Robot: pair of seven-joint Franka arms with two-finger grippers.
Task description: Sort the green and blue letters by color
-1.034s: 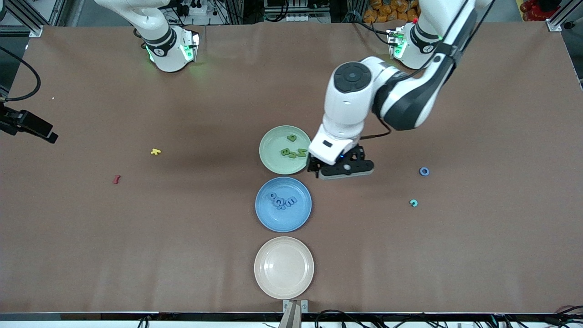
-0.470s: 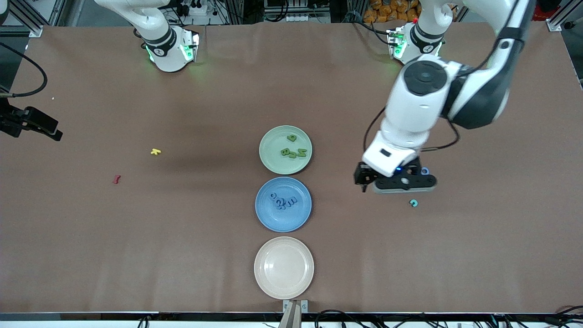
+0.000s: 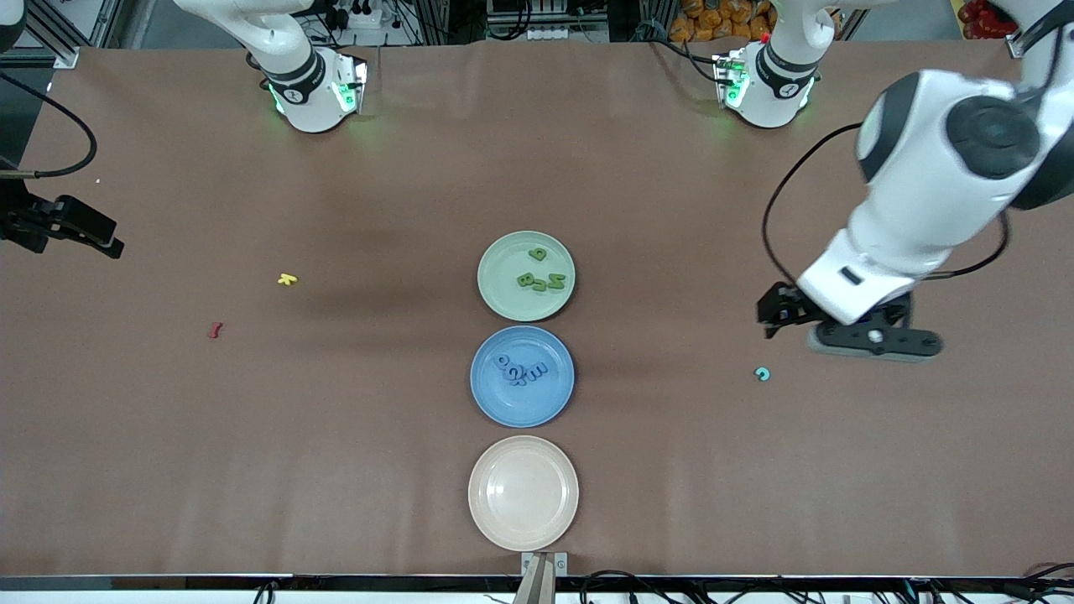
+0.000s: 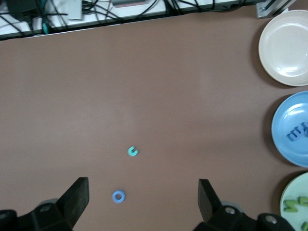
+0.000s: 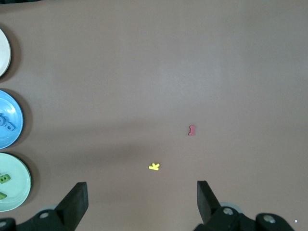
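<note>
The green letters (image 3: pixel 542 273) lie together in my green plate (image 3: pixel 503 294), the one of the three plates farthest from the front camera, and most of the blue letters (image 3: pixel 520 370) sit heaped in the blue plate (image 3: pixel 495 398) just nearer to that camera. One blue ring-shaped letter (image 4: pixel 119 196) lies on the bare table toward my left arm's end, and a small teal letter (image 3: pixel 762 374) curls on the table near it, a little nearer to the front camera. My left gripper (image 4: pixel 143 198) hangs above that stretch of table with its fingers spread wide and nothing between them; the blue ring shows between the two fingers in the left wrist view. My right gripper (image 5: pixel 142 199) waits over the right arm's end of the table, its fingers just as wide apart and holding nothing. Below it on the table lie a small yellow letter (image 3: pixel 287 279) and a small red letter (image 3: pixel 215 330), apart from each other. The cream plate (image 3: pixel 491 520) stands nearest the front camera, in line with the other two.
</note>
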